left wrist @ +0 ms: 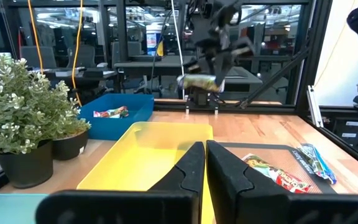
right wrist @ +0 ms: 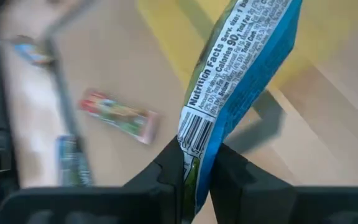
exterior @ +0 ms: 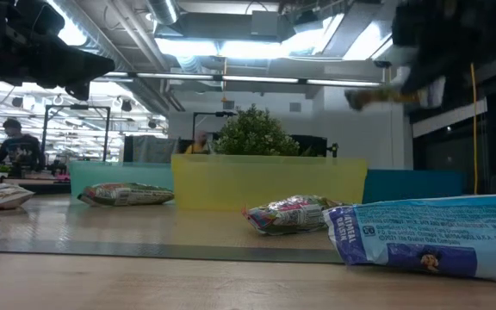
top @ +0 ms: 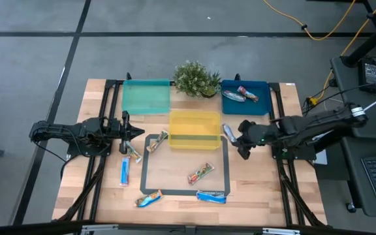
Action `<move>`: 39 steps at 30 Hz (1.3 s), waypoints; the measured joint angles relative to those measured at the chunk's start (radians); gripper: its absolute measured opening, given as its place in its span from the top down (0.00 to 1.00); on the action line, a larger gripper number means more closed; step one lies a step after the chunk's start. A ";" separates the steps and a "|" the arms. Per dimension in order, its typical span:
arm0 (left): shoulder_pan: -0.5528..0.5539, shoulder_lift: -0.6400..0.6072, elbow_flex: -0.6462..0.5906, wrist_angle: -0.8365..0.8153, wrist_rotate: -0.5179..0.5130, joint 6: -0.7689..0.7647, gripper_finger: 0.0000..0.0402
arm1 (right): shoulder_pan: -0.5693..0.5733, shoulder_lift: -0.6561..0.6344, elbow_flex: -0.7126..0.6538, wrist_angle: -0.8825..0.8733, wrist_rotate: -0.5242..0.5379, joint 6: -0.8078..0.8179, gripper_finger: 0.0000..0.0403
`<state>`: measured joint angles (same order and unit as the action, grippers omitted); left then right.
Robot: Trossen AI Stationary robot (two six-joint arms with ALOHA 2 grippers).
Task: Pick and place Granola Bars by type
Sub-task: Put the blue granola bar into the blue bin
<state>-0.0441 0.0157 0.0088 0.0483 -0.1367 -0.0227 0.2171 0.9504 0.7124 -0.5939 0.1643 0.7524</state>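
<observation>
My right gripper [top: 234, 136] hangs over the table just right of the yellow tray [top: 194, 121], shut on a blue-and-silver granola bar [right wrist: 241, 68]. My left gripper [top: 133, 132] hovers left of the yellow tray, shut and empty; in its wrist view its fingers [left wrist: 185, 171] are together. Two bars [top: 240, 95] lie in the blue tray [top: 261, 104]. Loose bars lie flat on the table: a tan-green one [top: 156, 140], a silvery one [top: 134, 152], a blue one [top: 125, 172], a red-green one [top: 201, 173], another [top: 149, 199] and a blue one [top: 211, 196]. My right gripper pinches the blue bar between its two fingers at one end, by the barcode [right wrist: 194, 140]. The rest of the wrapper sticks out past the fingertips. The bar [left wrist: 199, 82] is lifted clear of the table.
A teal tray [top: 145, 96] holds no bars, and a potted plant [top: 196, 79] stands at the far edge between the trays. A dark taped rectangle [top: 143, 171] frames the middle of the table. Black rails [top: 281, 176] run along both sides.
</observation>
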 joint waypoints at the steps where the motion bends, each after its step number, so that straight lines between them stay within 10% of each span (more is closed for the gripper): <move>1: 0.000 0.000 0.000 0.000 0.000 0.000 0.97 | 0.009 -0.011 0.000 0.022 0.000 -0.017 0.85; 20: 0.000 0.000 0.000 0.000 0.000 0.000 0.98 | 0.043 -0.036 0.003 0.284 -0.055 -0.215 0.85; 39: 0.000 0.000 0.000 0.000 0.000 0.000 0.98 | -0.077 0.167 0.415 -0.011 -0.024 -0.436 0.85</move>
<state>-0.0441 0.0154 0.0088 0.0483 -0.1365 -0.0227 0.1398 1.1171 1.1275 -0.6051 0.1402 0.3165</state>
